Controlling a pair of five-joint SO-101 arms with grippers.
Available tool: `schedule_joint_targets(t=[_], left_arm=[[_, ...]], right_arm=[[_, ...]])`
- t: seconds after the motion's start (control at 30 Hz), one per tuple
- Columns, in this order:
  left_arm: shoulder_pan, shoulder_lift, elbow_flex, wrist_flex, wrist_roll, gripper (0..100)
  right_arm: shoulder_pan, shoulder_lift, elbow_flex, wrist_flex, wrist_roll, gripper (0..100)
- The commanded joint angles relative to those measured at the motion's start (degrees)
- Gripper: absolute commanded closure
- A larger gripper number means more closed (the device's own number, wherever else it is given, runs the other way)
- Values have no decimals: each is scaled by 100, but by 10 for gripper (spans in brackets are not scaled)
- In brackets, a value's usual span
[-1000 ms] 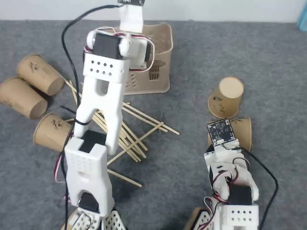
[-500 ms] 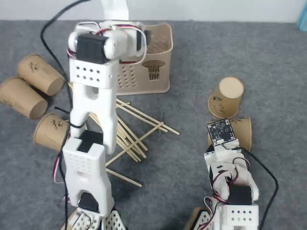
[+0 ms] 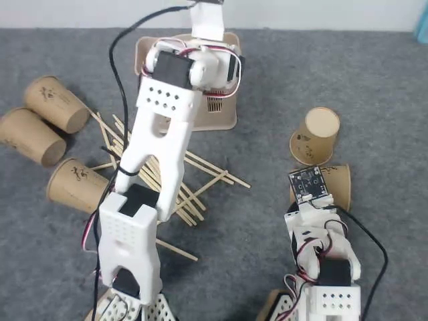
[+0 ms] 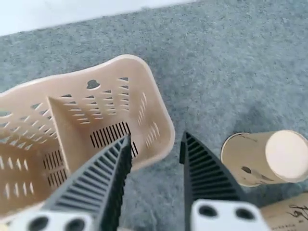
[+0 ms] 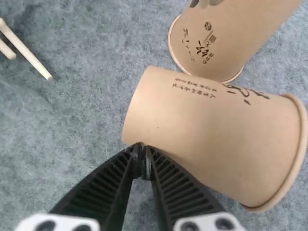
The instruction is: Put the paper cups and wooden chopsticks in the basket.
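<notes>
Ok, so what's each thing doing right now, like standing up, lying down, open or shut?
basket: upright, nothing seen inside.
left cups: three, lying on their sides.
far right cup: upside down, standing on its rim.
near right cup: lying on its side.
chopsticks: scattered on the carpet.
left gripper: open, empty, above the basket.
right gripper: shut, empty, tips at the lying cup's base.

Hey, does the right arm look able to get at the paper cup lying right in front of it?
Probably yes: the right gripper, shut, has its tips at the base of the lying cup, nothing between them. It would have to open first to grip it.
</notes>
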Motion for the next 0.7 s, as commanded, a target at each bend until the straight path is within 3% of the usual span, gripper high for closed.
schedule_joint_targets(t=[0.0, 0.53, 0.67], left_arm=[[79, -202, 110, -396, 97, 841], [-44, 809, 75, -686, 97, 847], [-44, 791, 48, -185, 62, 960]], right_arm=[[-13, -48, 114, 13, 62, 989], [-40, -84, 114, 119, 62, 989], [-40, -84, 114, 119, 62, 989]])
